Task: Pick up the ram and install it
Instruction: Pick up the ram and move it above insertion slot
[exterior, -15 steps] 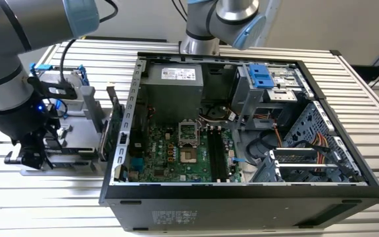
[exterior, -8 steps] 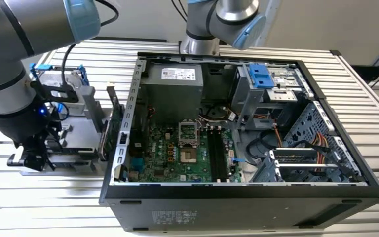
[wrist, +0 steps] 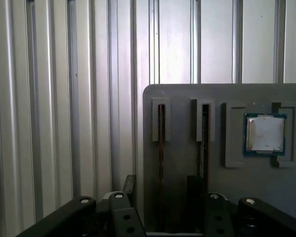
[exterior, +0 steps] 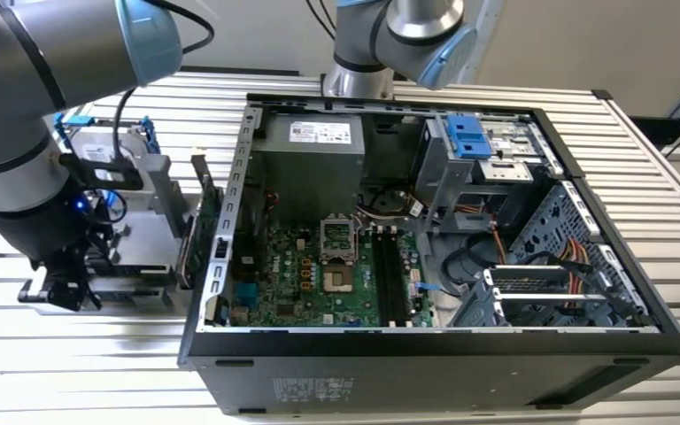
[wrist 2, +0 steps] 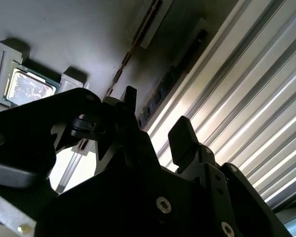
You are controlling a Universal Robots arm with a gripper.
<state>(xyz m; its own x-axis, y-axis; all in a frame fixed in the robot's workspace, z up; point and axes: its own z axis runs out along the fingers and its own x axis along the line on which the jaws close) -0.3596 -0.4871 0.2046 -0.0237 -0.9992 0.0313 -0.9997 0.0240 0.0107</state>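
Note:
In the first wrist view a grey holder plate (wrist: 182, 163) carries two thin sticks standing on edge in narrow slots. The ram (wrist: 161, 143) is in one slot, and a second stick (wrist: 205, 148) is in the slot beside it. My gripper (wrist: 162, 190) is open just above the plate, its fingers (wrist: 129, 185) on either side of the ram's line without touching it. The second wrist view shows the gripper (wrist 2: 155, 116) open, with the ram's edge (wrist 2: 129, 52) running away beyond it. In the exterior view the gripper (exterior: 66, 288) hangs over the holder, left of the open computer case (exterior: 435, 345).
A square silver processor (wrist: 265, 133) lies in a recess of the same plate. Inside the case, the motherboard's long black memory slots (exterior: 390, 274) lie near the middle. A green card (exterior: 204, 230) stands on edge against the case's left wall. A ribbed metal table (exterior: 81, 372) lies underneath.

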